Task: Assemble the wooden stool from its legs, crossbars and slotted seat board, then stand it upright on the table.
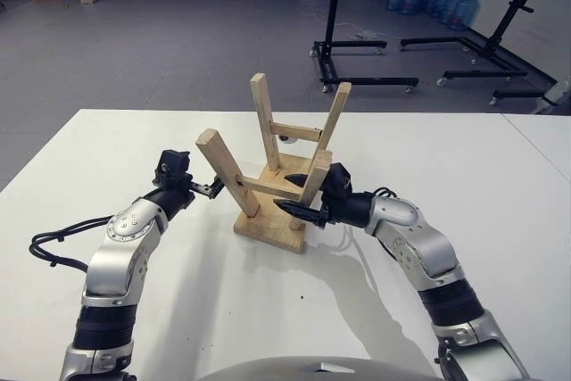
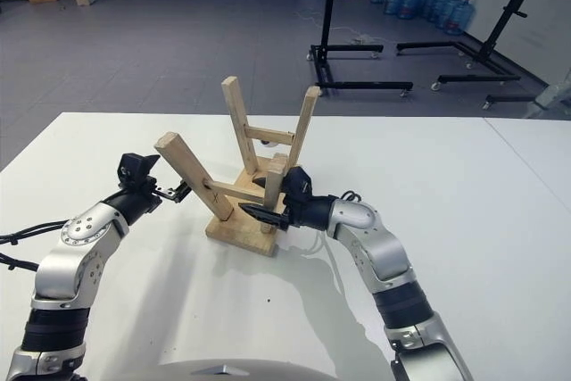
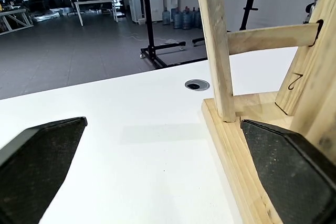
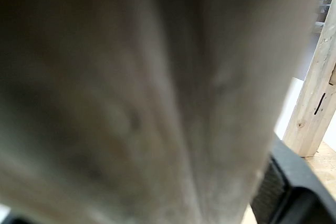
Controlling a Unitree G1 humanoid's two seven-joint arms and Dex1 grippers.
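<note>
The wooden stool rests upside down mid-table on its seat board (image 1: 268, 229), legs slanting upward. Crossbars (image 1: 294, 132) join the legs. My left gripper (image 1: 210, 189) is open just left of the near-left leg (image 1: 227, 171), not touching it; in the left wrist view its pads (image 3: 42, 166) stand wide apart, with nothing but bare table between them and the seat board (image 3: 231, 145) alongside. My right gripper (image 1: 299, 210) is opening at the near-right leg (image 1: 314, 180), about halfway up, well above the board. That leg (image 4: 131, 98) looms close in the right wrist view beside one finger pad (image 4: 273, 187).
The white table (image 1: 134, 149) has open room on every side of the stool. A round cable hole (image 3: 196, 85) sits in the tabletop behind the stool. A black cable (image 1: 53, 252) loops beside my left arm. Black metal stands (image 1: 366, 51) are on the floor beyond the table.
</note>
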